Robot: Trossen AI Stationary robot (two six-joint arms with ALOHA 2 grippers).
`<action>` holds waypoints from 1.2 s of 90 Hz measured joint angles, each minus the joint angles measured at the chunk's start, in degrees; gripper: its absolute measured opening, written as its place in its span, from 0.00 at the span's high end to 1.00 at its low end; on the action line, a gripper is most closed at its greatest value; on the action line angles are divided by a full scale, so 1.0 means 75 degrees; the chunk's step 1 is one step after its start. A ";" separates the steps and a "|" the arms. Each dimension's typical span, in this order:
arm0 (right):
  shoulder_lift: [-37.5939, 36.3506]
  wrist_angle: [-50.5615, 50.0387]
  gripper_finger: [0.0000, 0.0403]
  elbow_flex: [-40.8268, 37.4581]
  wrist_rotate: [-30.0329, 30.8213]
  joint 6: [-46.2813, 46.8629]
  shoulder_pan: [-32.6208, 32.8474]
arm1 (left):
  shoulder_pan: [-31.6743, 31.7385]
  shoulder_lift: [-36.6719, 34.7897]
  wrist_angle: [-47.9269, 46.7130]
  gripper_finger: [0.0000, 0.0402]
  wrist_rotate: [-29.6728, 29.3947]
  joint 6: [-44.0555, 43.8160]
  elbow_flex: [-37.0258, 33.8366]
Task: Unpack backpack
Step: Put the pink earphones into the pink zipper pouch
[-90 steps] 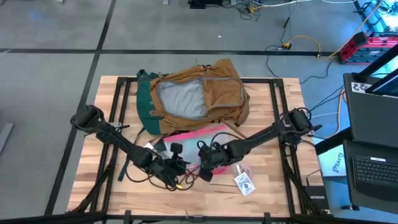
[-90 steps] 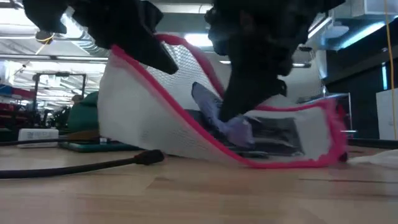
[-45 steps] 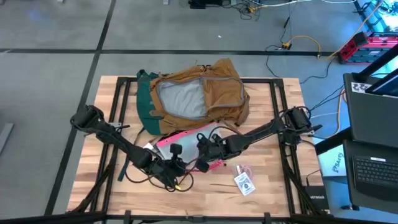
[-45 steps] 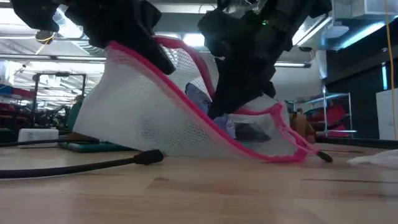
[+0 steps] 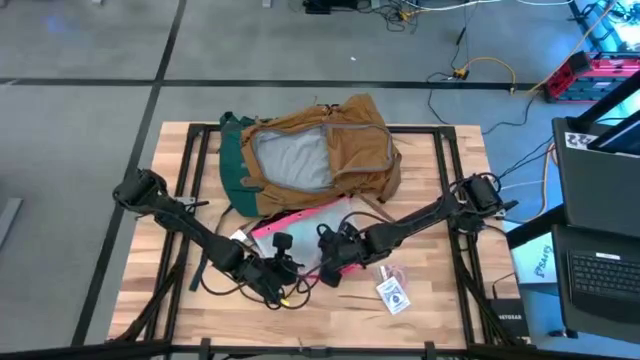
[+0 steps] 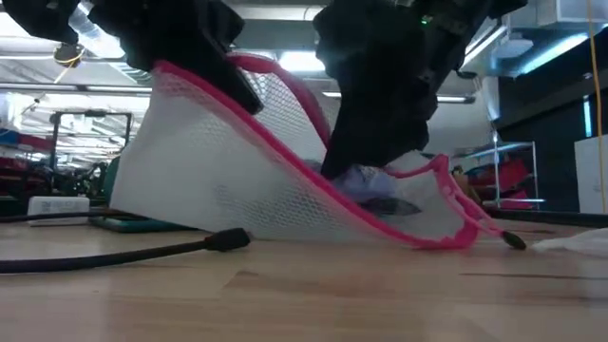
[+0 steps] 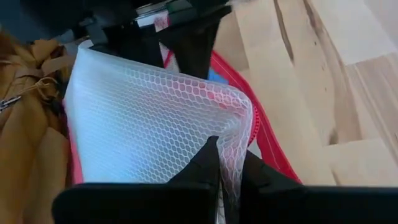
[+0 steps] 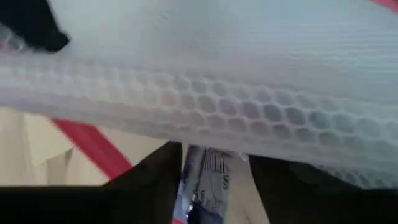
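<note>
- Since a moment earlier, the mesh pouch (image 5: 300, 222) had been drawn in toward the backpack (image 5: 312, 155), its far end folded down.
- Just beside the backpack's open mouth, the left pincer (image 7: 225, 163) pinched the pouch's pink-edged rim.
- The right pincer (image 8: 214, 163) reached inside the pouch, spread around a small pale item.
- Lying open at the worktop's (image 5: 450, 320) far edge, the backpack looked soft and floppy; its zip rim or straps would give the surest hold.
</note>
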 joint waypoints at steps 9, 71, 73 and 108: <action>0.0000 -0.0004 0.50 0.0000 -0.0400 0.0037 0.0000 | 0.0000 0.0000 -0.0111 1.00 -0.0004 -0.0022 0.0000; -0.0006 -0.1834 0.48 0.1372 -0.0718 0.0030 0.0964 | 0.0006 0.0000 -0.0345 1.00 -0.0049 -0.0136 0.0000; -0.0006 -0.1905 0.48 0.1460 -0.0693 0.0005 0.1034 | 0.0006 0.0000 -0.0349 1.00 -0.0049 -0.0139 0.0000; -0.0023 -0.4888 0.48 0.2110 0.1107 0.2206 0.2557 | -0.0012 0.0000 -0.0348 0.93 -0.0087 0.0461 0.0000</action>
